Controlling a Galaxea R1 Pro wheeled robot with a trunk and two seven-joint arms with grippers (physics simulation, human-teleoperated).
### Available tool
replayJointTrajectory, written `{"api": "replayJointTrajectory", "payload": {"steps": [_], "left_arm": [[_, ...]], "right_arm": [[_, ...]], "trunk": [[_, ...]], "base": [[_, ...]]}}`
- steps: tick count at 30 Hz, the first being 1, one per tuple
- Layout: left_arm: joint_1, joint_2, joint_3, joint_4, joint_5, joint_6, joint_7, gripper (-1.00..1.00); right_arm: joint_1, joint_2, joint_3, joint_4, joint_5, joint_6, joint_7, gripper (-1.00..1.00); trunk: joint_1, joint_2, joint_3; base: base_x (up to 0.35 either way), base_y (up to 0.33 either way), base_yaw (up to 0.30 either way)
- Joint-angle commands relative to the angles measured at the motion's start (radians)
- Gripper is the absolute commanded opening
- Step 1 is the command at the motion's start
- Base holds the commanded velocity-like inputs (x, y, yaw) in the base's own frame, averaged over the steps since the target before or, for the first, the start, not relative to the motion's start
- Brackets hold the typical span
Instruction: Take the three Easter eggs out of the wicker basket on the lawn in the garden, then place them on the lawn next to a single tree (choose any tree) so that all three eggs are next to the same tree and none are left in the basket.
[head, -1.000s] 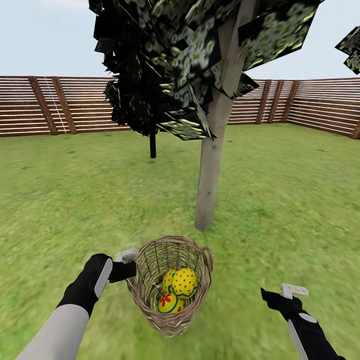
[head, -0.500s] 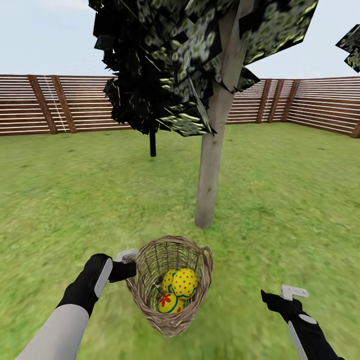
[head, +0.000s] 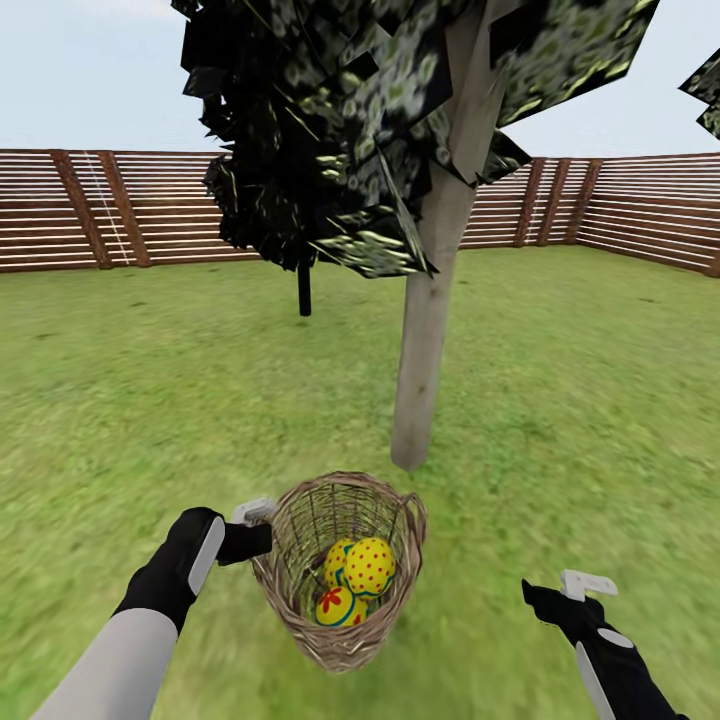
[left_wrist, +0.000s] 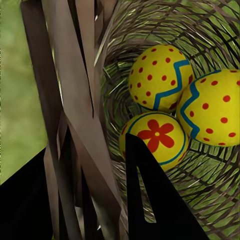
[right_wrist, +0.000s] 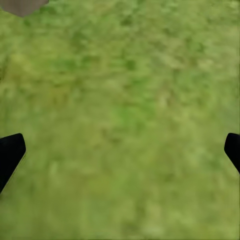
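Note:
The brown wicker basket (head: 340, 640) hangs tilted above the lawn (head: 560, 400), and my left gripper (head: 258, 541) is shut on its rim. Three yellow Easter eggs lie inside: a red-dotted egg (head: 369, 565), a flower egg (head: 336, 606) and a third egg (head: 338, 560) behind them. The left wrist view looks into the basket (left_wrist: 80, 100) at the flower egg (left_wrist: 155, 137) and two zigzag eggs (left_wrist: 160, 77) (left_wrist: 212, 107), with my left gripper (left_wrist: 85, 195) astride the woven wall. My right gripper (head: 545, 596) is open over bare grass, and its fingers (right_wrist: 10, 155) stand wide apart. The tree (head: 425, 330) rises just beyond the basket.
A thin black-trunked tree (head: 304, 290) stands further back on the left. A brown slat fence (head: 120, 210) rings the garden at the back and right. Grass stretches on both sides of the pale trunk. A grey-beige patch (right_wrist: 22, 5) shows at the edge of the right wrist view.
The whole picture has shifted slightly, the pale trunk looming a little larger, so the camera has moved nearer. Both grippers and the basket keep their places in the view.

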Motion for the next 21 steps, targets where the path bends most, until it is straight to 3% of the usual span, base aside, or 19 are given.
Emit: {"api": "replayJointTrajectory", "payload": {"steps": [1,21], "left_arm": [[-0.001,-0.001,0.005,-0.002,0.015,0.006,-0.003,-1.00],[-0.001,-0.001,0.003,-0.002,0.015,0.006,-0.005,-1.00]], "right_arm": [[0.000,0.001,-0.002,-0.002,0.002,0.006,0.005,1.00],[-0.001,0.000,-0.002,-0.002,0.002,0.007,0.004,1.00]], "trunk": [[0.000,0.000,-0.001],[0.000,0.000,-0.001]], "base": [[0.319,0.000,0.000],[0.319,-0.023,0.000]]}}
